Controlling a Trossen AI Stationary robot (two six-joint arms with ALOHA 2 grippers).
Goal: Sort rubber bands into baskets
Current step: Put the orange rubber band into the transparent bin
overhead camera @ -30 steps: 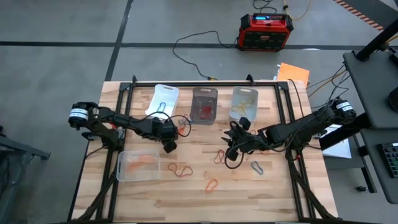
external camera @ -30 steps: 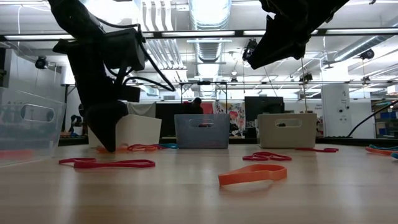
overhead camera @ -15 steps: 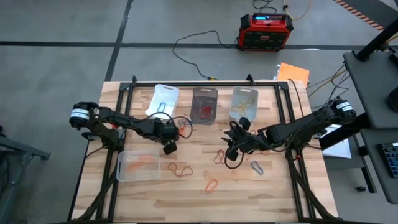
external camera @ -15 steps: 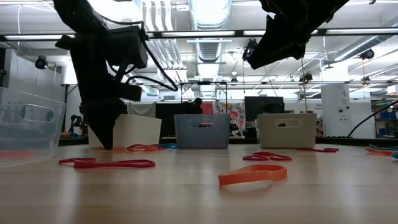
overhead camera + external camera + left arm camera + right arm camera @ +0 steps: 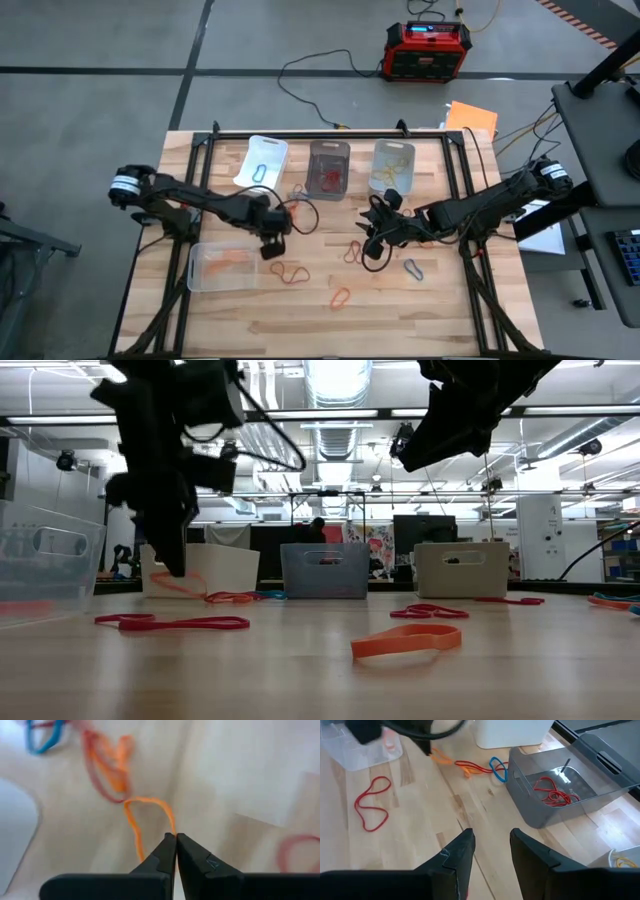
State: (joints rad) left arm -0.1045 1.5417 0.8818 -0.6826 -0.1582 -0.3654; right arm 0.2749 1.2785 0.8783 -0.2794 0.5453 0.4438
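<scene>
My left gripper (image 5: 176, 838) is shut on an orange rubber band (image 5: 131, 820) just above the table, between the white basket (image 5: 262, 158) and the near clear basket (image 5: 222, 266). Beyond it lie tangled orange, red and blue bands (image 5: 480, 768). The dark basket (image 5: 328, 168) holds red bands; the far clear basket (image 5: 392, 165) holds yellowish ones. My right gripper (image 5: 490, 840) hangs open at the table's middle right (image 5: 372, 245), well above the top, with nothing between its fingers. My left gripper pinches one strand of the orange band's loop (image 5: 172, 827) between its two fingertips, coming steeply from above. The held end is lifted off the table, and the band slants down from the fingers to its far end (image 5: 228, 598), which lies on the wood.
Loose bands lie on the wood: a red one (image 5: 290, 271), an orange one (image 5: 341, 296), a blue one (image 5: 414, 268) and red ones (image 5: 353, 250) under my right arm. A red-and-black box (image 5: 428, 50) stands on the floor beyond the table.
My left gripper has risen from the tabletop and moved a little toward the near edge, rolling its wrist. It has taken one end of the orange band up with it; the band's other end has stayed on the table.
</scene>
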